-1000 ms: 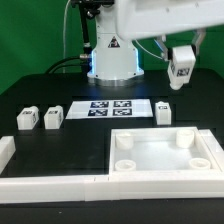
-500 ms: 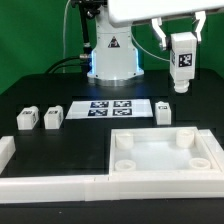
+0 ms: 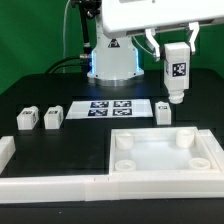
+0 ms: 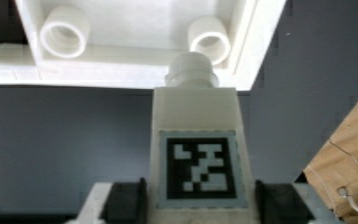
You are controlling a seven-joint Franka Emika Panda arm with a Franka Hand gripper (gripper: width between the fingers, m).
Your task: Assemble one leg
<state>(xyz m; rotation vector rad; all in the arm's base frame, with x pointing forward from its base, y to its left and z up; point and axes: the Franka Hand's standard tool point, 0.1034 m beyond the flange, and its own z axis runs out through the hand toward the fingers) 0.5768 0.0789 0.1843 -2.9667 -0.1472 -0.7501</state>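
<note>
My gripper (image 3: 174,52) is shut on a leg (image 3: 175,75), a white oblong block with a black-and-white tag, held upright in the air at the exterior view's right, peg end down. It hangs above the table behind the large white tray-like piece (image 3: 160,168) with round corner sockets. In the wrist view the leg (image 4: 195,140) fills the middle between my fingers (image 4: 128,198), its peg pointing toward the tray's rim (image 4: 140,66) and a socket (image 4: 208,42). Three more legs lie on the table: two at the left (image 3: 26,119) (image 3: 53,117) and one near the tray (image 3: 164,111).
The marker board (image 3: 112,107) lies flat at mid-table before the robot base (image 3: 112,60). A white fence (image 3: 45,181) runs along the front, with a corner block at the left (image 3: 5,152). A brown edge (image 4: 345,150) shows beside the leg in the wrist view.
The gripper with the leg has turned the leg from tilted to upright, then moved down and slightly to the exterior view's left, toward the tray.
</note>
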